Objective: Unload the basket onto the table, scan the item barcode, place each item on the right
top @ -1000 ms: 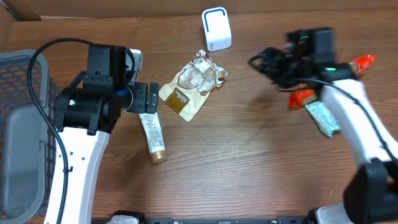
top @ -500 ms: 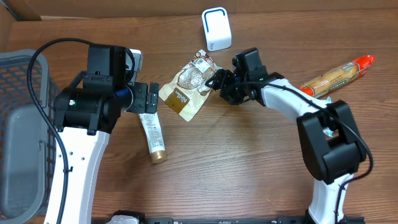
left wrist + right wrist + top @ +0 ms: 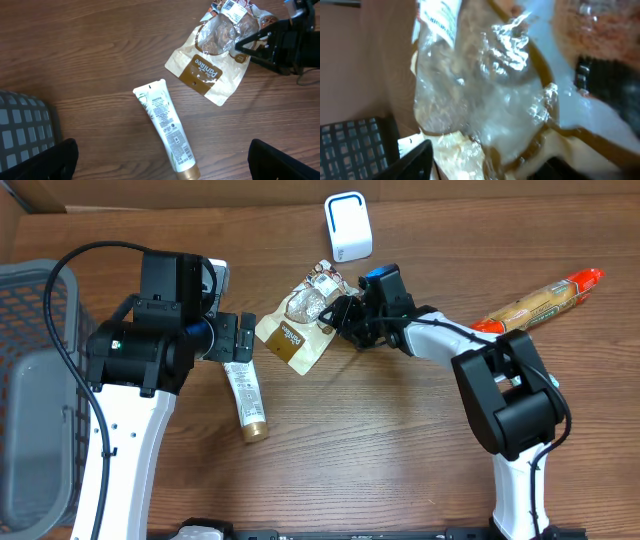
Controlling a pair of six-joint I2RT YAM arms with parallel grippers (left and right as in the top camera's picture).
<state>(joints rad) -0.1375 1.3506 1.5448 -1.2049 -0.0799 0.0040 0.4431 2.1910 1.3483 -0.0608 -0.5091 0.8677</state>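
Observation:
A clear and brown bread bag [image 3: 303, 322] with a barcode label on its far end lies in the middle of the table. My right gripper [image 3: 343, 315] reaches in from the right. Its open fingers straddle the bag's right edge, one above and one below, as the left wrist view shows for the bag [image 3: 215, 55] and the gripper [image 3: 250, 47]. In the right wrist view crinkled plastic [image 3: 485, 85] fills the space between the dark fingers [image 3: 415, 160]. My left gripper [image 3: 236, 340] hangs wide open above a white tube [image 3: 167, 132] with a gold cap. A white scanner [image 3: 348, 226] stands at the back.
A grey mesh basket [image 3: 30, 380] stands at the left edge. A long orange and tan snack packet [image 3: 540, 298] lies at the right. The right arm stretches across the table's middle toward the bag.
The right arm has swung from the right side over to the bread bag, and its jaws have narrowed around the bag's edge. The left arm has not moved.

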